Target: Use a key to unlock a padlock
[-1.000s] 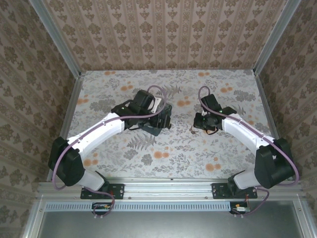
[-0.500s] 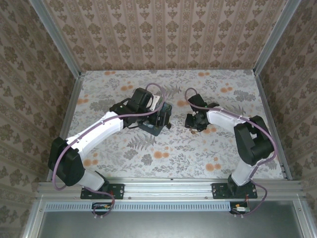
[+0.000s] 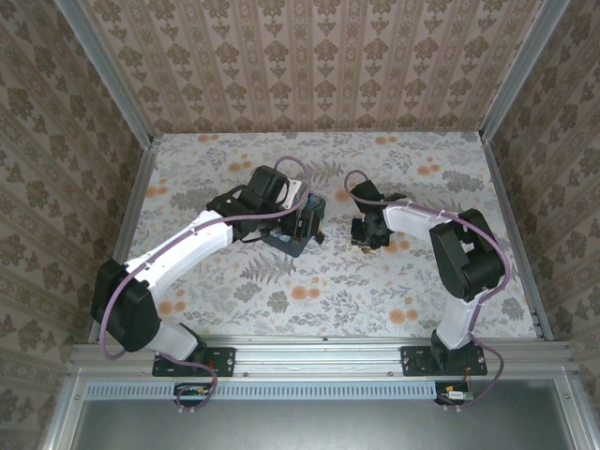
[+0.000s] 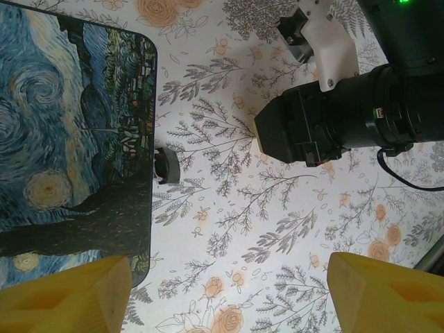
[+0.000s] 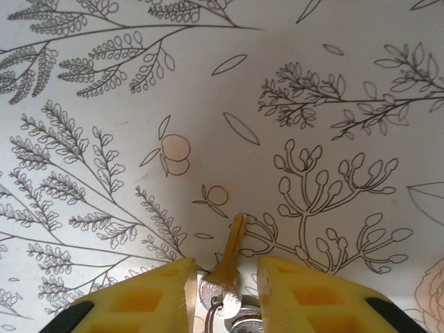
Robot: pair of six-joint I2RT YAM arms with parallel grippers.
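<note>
Key (image 5: 232, 243) between right end effector (image 5: 225, 267), moved left

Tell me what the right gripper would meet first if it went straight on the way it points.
The key, lying inside the right gripper with its blade ahead. Beyond it, probably the flowered table cover; how near is unclear.

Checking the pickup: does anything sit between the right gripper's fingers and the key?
Nothing visible does. The key lies on the tablecloth inside the open right gripper, bare gap at each side.
</note>
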